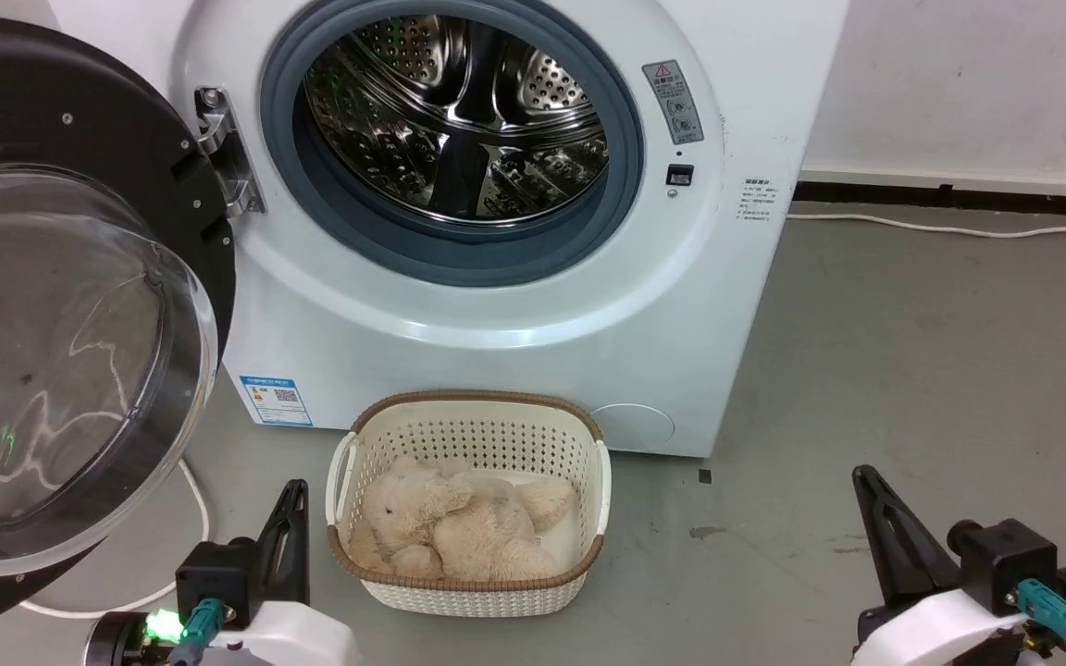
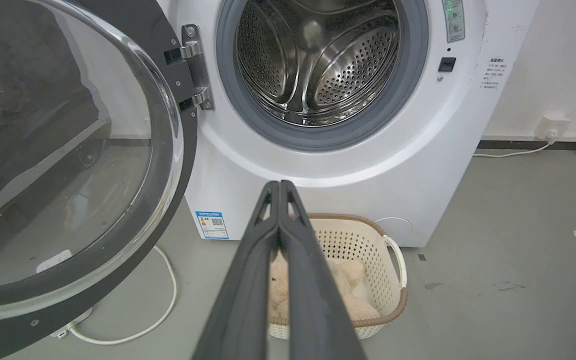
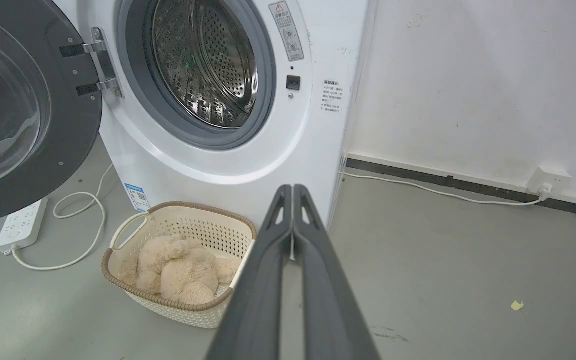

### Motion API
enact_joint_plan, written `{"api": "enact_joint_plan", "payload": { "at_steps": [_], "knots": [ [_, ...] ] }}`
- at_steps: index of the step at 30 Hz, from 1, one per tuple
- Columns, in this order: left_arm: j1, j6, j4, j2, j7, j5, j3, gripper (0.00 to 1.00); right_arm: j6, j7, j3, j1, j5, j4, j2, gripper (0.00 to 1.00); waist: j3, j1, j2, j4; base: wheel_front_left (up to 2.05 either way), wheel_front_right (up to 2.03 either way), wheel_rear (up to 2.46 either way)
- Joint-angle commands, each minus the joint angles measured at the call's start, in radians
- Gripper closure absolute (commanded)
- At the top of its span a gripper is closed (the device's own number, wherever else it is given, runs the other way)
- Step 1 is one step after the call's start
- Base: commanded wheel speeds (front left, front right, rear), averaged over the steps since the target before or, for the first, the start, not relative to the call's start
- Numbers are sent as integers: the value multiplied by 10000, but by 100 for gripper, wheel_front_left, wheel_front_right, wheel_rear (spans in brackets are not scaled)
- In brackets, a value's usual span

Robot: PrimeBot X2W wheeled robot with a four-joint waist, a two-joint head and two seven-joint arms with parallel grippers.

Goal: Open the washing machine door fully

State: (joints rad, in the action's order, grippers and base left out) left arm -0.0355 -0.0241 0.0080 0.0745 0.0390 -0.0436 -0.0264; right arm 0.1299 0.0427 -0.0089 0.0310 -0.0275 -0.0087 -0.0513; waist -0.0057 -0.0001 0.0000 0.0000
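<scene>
1. Black-rimmed, the washing machine door (image 1: 61, 324) hangs swung wide at the frame's left, clear of the drum mouth of the washing machine (image 1: 514, 324).
2. Left gripper (image 2: 279, 189) and right gripper (image 3: 293, 192) sit low, fingers pressed together, holding nothing.
3. Risk: the left arm, close under the door, could nudge it toward closed; pushing further may strain the hinge (image 1: 223, 153).

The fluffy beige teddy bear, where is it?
The fluffy beige teddy bear lies inside the cream perforated basket, low in the head view's centre, on the floor before the white washing machine.
</scene>
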Motion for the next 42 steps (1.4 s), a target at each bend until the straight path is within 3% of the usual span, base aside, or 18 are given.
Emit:
{"api": "enact_joint_plan", "payload": {
  "at_steps": [1, 42],
  "knots": [
    [213, 52, -42, -71, -62, 122, 47, 100, 7, -79, 35, -154, 71, 36, 9, 100, 6, 1, 0, 0, 0, 0, 0],
    [355, 241, -80, -243, -390, 436, 264, 100, 8, -427, 89, -310, 275, 87, 11, 100, 57, 1, 0, 0, 0, 0, 0]
  ]
}}
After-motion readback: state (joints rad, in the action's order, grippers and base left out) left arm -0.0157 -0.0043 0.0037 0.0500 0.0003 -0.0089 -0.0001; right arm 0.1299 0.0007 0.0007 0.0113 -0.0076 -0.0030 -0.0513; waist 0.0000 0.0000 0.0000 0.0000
